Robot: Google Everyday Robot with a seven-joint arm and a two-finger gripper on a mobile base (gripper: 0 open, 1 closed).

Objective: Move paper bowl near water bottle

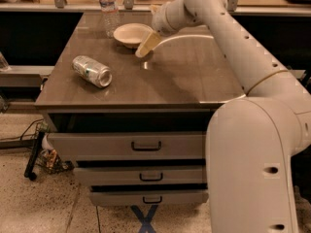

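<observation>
The paper bowl is cream-white and shallow, and it sits upright on the brown table top at the back. The water bottle is clear and ribbed. It stands just behind and left of the bowl, a small gap apart. My gripper hangs from the white arm just right of the bowl's rim, with its tan fingers slanting down to the left. It is open and holds nothing.
A silver drink can lies on its side at the table's left front. Three drawers sit below the table top. My own white arm and base fill the right side. A light wooden shelf runs behind the table.
</observation>
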